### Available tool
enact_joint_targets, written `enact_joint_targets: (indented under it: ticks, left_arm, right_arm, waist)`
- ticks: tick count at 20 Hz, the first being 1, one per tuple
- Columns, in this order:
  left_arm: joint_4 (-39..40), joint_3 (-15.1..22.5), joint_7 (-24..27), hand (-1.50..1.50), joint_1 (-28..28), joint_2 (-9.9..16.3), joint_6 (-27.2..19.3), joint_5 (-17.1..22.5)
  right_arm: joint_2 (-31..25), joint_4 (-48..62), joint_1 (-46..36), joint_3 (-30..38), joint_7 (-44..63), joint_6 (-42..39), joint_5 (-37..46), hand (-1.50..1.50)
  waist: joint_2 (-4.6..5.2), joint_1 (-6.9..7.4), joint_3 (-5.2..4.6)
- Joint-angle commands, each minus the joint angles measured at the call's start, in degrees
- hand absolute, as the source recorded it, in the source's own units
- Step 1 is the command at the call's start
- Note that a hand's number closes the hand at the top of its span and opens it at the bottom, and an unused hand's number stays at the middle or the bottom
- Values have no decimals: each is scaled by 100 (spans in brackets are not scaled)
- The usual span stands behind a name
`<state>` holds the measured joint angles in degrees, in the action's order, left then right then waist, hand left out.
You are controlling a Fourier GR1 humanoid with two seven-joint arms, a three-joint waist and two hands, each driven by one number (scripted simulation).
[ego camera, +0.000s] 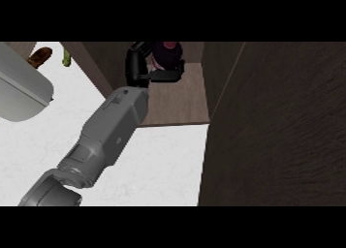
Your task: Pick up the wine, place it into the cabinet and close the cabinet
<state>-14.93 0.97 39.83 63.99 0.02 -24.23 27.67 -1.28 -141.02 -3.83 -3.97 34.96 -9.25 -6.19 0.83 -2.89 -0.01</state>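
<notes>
Your left hand (148, 65) sits at 12 o'clock inside the open cabinet (177, 104), fingers curled round the wine (166, 52). The bottle's dark body shows just past the fingers, above the shelf floor. Lower until the base appears seated, then spread the fingers and withdraw along the forearm line. The door (283, 126) at 3 o'clock stands open; right hand unseen.

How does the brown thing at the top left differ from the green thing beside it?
The brown thing is broad and rounded, the green thing slim. The brown thing lies nearer the view's left edge than the green thing. Both rest on the white counter.
</notes>
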Motion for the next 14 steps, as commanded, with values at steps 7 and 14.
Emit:
enact_joint_targets:
  ticks: [7, 14]
  left_arm:
    - [466, -466, 285, 150, 4, 82, 504, 204]
    - [784, -492, 276, 150, 270, 254, 204, 70]
  right_arm:
    - [96, -268, 170, -68, 0, -17, -252, -150]
    - [30, -161, -343, -1, 251, 62, -245, -150]
  waist:
    - [24, -22, -2]
    - [72, -101, -7]
